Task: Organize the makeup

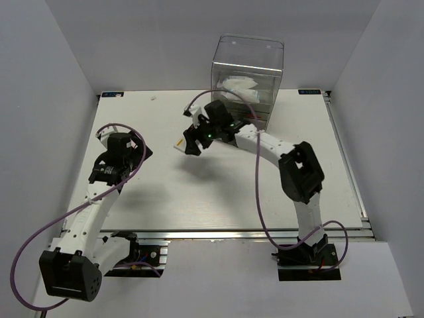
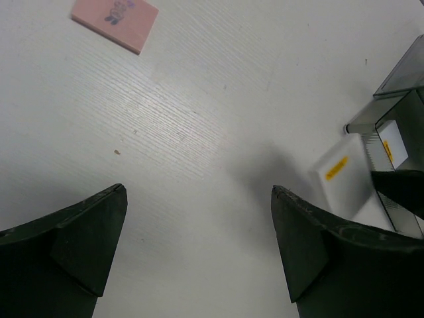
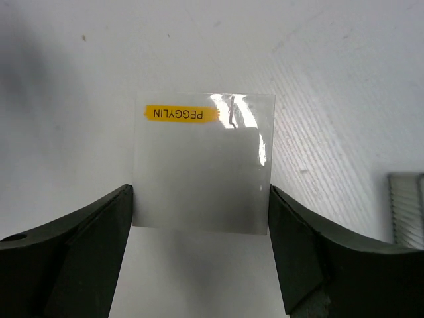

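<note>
Near the surface's (image 1: 199,199) left edge, hanging with left pincer (image 2: 199,192) spread and empty; farther in, mid-surface, pinching the white flat square (image 3: 202,165) by its 2 side edges in the right pincer (image 3: 199,192), orange strip (image 3: 180,113) pointing away from the palm, with the drawer box (image 1: 247,73) beyond, toward the far edge.

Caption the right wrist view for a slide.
Right gripper clasps an orange-labelled white flat square by its side edges.
</note>
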Controlling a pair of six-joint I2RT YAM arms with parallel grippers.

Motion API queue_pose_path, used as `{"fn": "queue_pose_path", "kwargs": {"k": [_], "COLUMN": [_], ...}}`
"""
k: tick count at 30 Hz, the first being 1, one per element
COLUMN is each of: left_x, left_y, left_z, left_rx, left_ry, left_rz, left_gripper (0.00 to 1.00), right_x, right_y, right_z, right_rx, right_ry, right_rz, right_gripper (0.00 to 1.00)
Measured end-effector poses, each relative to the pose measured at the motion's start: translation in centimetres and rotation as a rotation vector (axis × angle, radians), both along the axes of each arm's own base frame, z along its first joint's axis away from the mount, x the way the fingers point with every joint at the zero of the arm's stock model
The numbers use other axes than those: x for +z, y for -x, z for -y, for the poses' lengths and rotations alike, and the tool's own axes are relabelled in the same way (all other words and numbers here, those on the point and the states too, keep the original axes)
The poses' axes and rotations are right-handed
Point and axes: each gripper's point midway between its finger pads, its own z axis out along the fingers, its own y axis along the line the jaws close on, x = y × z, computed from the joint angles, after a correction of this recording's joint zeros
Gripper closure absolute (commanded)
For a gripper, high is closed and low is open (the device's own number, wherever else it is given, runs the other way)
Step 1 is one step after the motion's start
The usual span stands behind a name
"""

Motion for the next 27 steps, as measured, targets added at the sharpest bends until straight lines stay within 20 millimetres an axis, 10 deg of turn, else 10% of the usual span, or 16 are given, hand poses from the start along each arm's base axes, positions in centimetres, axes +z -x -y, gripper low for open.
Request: {"fn": "queue_pose_path", "kwargs": {"k": [7,17,24,27], "left_x": [-1.1,-3.3,-2.9,-3.3], "left_y": [-1.1,-2.3,-2.9,-3.3], "left_z": [0.2,0.2,0.3,0.2], "left_rx": [-0.013,-0.047,-0.056,-0.059], "left_ry": [-0.013,-0.058,-0.068,-0.076], "left_rz": [-0.023,-0.102,-0.084,-0.107], "left_gripper": [0.02,0.02,0.02,0.02], "right_x": [6.9,2.8,1.3,0.4], "right_y": [-3.4,-9.9,-11.0,-11.2], "right_z": [6.2,17.2,19.7,20.4], "right_rx": [-0.132,-0.346,-0.366,-0.37], "right_ry": [-0.053,0.237,0.375,0.41], "right_rz": [0.124,0.277,0.348,0.351], "right_gripper": [0.99,0.81,0.16,0.11]}}
